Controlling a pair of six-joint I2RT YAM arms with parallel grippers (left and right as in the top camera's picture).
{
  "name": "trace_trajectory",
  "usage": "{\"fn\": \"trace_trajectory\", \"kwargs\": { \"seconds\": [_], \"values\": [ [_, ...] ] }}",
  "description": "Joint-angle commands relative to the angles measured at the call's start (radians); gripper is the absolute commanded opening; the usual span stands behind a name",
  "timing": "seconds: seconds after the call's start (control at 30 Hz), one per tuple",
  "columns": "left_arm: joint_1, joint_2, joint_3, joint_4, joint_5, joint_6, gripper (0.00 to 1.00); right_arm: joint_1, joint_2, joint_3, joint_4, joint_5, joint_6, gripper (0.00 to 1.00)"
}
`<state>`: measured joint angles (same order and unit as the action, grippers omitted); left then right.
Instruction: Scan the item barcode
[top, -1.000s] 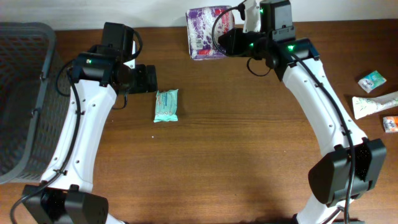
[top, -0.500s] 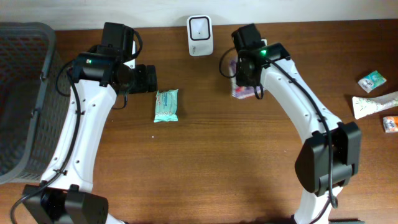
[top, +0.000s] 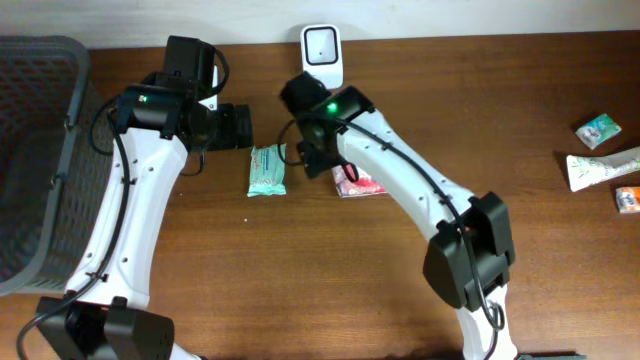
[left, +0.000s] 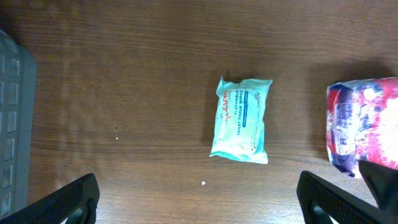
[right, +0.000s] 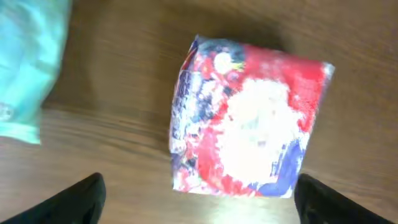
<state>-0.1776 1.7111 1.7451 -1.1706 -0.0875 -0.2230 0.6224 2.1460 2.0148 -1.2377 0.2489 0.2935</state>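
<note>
The item, a red, white and blue packet, lies flat on the table right of centre. My right gripper hovers above it and is open. In the right wrist view the packet lies just beyond the spread fingertips, apart from them. The white barcode scanner stands at the back edge. My left gripper is open above a teal wipes pack. The left wrist view shows that pack ahead of the gripper, with the packet at the right edge.
A grey basket fills the far left. At the right edge lie a green box, a white tube and a small orange box.
My right arm swung from the scanner down and left across the table with the packet. It has let go, and the packet now rests on the wood. The left arm stayed still.
</note>
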Motion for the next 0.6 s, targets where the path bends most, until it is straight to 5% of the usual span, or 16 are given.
{"fn": "trace_trajectory", "kwargs": {
  "seconds": [0.0,0.07,0.2,0.3,0.4,0.43,0.47,0.5,0.57],
  "values": [
    [-0.003,-0.004,0.006,-0.001,-0.011,0.019,0.99,-0.087,-0.002,0.072,-0.040,0.043,-0.008,0.99],
    [-0.003,-0.004,0.006,-0.001,-0.011,0.019,0.99,-0.188,0.000,0.063,-0.049,-0.071,-0.017,0.99],
    [-0.003,-0.004,0.006,-0.001,-0.011,0.019,0.99,-0.423,0.055,-0.010,-0.048,-0.486,-0.307,0.99],
    [-0.003,-0.004,0.006,-0.001,-0.011,0.019,0.99,-0.507,0.122,-0.108,0.050,-0.666,-0.330,0.76],
    [-0.003,-0.004,0.006,-0.001,-0.011,0.019,0.99,-0.502,0.151,-0.199,0.157,-0.865,-0.425,0.74],
    [-0.003,-0.004,0.006,-0.001,-0.011,0.019,0.99,-0.491,0.151,-0.226,0.198,-0.866,-0.425,0.66],
    [-0.003,-0.004,0.006,-0.001,-0.011,0.019,0.99,-0.481,0.151,-0.236,0.222,-0.866,-0.404,0.25],
    [-0.003,-0.004,0.006,-0.001,-0.011,0.019,0.99,-0.480,0.149,-0.226,0.238,-0.867,-0.317,0.05],
    [-0.003,-0.004,0.006,-0.001,-0.011,0.019,0.99,-0.478,0.149,-0.134,0.239,-0.870,-0.220,0.04]
  ]
}}
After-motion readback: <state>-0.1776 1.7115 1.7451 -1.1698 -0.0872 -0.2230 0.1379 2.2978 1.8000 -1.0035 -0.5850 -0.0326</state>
